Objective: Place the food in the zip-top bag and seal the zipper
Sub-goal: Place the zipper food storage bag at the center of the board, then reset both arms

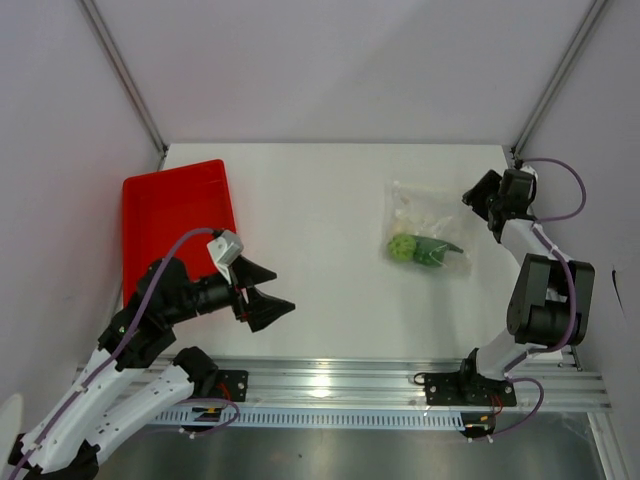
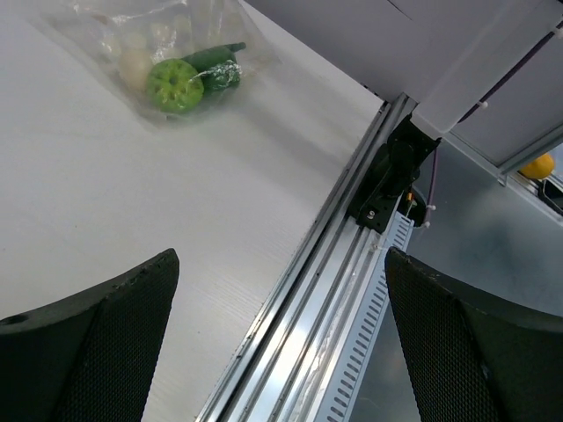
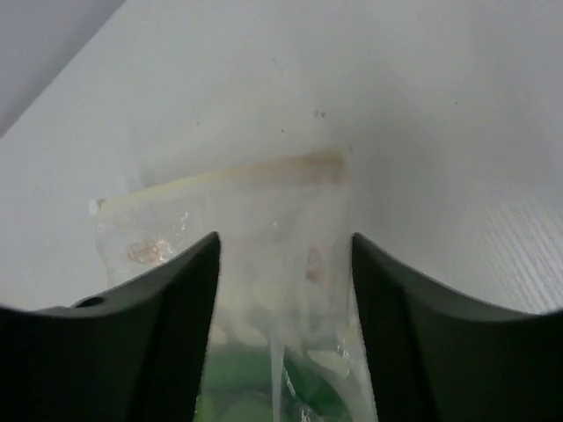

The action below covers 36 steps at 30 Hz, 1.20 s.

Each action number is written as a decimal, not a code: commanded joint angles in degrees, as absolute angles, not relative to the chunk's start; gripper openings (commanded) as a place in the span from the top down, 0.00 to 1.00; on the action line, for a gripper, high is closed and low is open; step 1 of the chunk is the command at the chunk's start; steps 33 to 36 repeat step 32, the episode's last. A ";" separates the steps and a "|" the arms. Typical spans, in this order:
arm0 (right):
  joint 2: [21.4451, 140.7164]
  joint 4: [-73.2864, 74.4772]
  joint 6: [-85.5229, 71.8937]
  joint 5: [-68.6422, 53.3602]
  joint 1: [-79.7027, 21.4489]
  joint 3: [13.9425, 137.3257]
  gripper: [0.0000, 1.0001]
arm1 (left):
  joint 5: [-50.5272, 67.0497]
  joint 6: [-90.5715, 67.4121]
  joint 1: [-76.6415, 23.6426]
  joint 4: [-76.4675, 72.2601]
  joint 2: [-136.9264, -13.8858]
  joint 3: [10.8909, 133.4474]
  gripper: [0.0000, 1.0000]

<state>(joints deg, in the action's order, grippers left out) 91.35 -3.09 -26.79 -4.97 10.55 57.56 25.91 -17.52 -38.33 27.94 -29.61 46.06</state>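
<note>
- The clear, crinkly zip-top plastic bag [image 1: 428, 212] lies flat on the white surface [image 1: 320, 220], right of centre, with the food inside it.
- Inside the bag, the lime-green ball [image 1: 401, 247] sits toward the near left corner. It touches the dark green stemmed pepper pieces [image 1: 437, 250] on its right.
- The small white ball [image 2: 135, 63] shows in the left wrist view, also inside the bag and just beside the green ball.
- The zipper [image 3: 230, 174] is a thin pale strip crossing the bag at the end away from the food. Whether it is pressed closed cannot be told.
- The right end effector [image 1: 480, 212] hovers at the bag's far right corner. Its black fingers [image 3: 149, 325] stand apart with only the bag's film showing between them, and whether they touch the film cannot be told.
- The left end effector [image 1: 284, 289] hangs over the near left part of the surface, well apart from the bag. Its fingers are spread wide and hold nothing.
- Only bare white surface lies between the left end effector and the bag.
- A red rectangular plastic tray [image 1: 175, 210] rests at the far left of the surface, beyond the left arm and well apart from the bag.
- A silver aluminium rail [image 1: 330, 385] runs along the near edge and carries the black base bracket [image 1: 465, 385] of the right arm.
- A small yellow rounded object [image 2: 537, 165] shows in the left wrist view, off the surface beyond the rail.
</note>
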 commanded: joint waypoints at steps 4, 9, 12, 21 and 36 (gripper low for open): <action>89.75 5.35 -23.22 12.67 7.48 65.47 0.01 | 25.67 -18.55 -37.97 30.85 -27.60 45.26 0.01; 86.66 20.54 -20.65 16.79 5.10 77.85 0.00 | 24.88 -18.02 -37.88 31.11 -28.82 45.70 0.01; 84.03 26.53 -20.92 10.83 3.61 80.95 0.01 | 24.26 -18.45 -37.88 29.37 -29.88 45.44 0.00; 71.11 35.77 -23.72 13.01 -13.08 69.10 0.01 | 25.05 -23.99 -37.97 23.21 -32.78 41.76 0.01; 52.75 33.95 -35.78 18.19 -37.33 47.65 0.00 | 30.38 -30.06 -37.88 12.95 -29.80 33.85 0.00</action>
